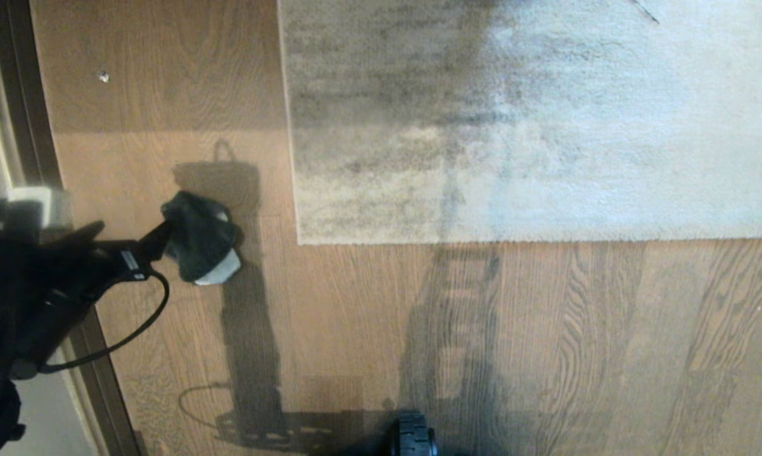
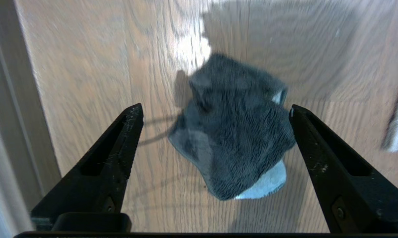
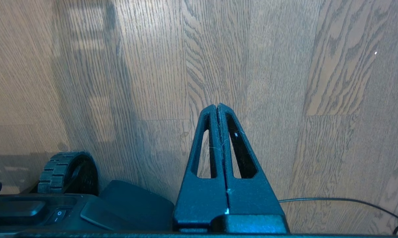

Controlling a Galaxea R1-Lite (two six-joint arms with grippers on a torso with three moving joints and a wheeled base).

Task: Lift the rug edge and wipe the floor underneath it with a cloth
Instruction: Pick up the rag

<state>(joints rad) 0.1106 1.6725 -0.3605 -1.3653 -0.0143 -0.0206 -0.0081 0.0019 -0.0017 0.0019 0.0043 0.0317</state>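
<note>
Floor: warm brown wood-grain plank floor (image 1: 368, 316), smooth and slightly glossy, fills most of the head view; long dark shadows of the robot lie across it near the bottom.
Rug: large grey-beige low-pile rug (image 1: 533, 120) with darker mottled streaks covers the upper right of the head view and lies flat on the planks.
Rug edge: straight near border of the rug (image 1: 539, 240) runs level across the head view, down on the floor; its left border meets it at a corner to the right of the cloth.
Door frame: dark brown strip with a pale band beside it (image 1: 26, 126) runs down the left side of the head view.
Robot base: black base with a ribbed black wheel (image 3: 68, 172) shows in the right wrist view, low and beside the parked arm.
Left gripper: black left gripper (image 1: 165, 231) reaches in from the left of the head view; in the left wrist view its two pointed fingers (image 2: 119, 145) stand wide apart, one on each side of the cloth, with no grip on it.
Right gripper: black right gripper (image 3: 217, 107) is parked above bare planks, fingers pressed together and holding nothing.
Cloth: small dark charcoal-grey fuzzy wad of cloth (image 1: 200, 237) with a pale light-grey patch at its near side lies on the floor, left of the rug's corner and apart from it, right at the left gripper's tips.
Cable: thin black cable (image 1: 143, 329) loops below the left arm.
</note>
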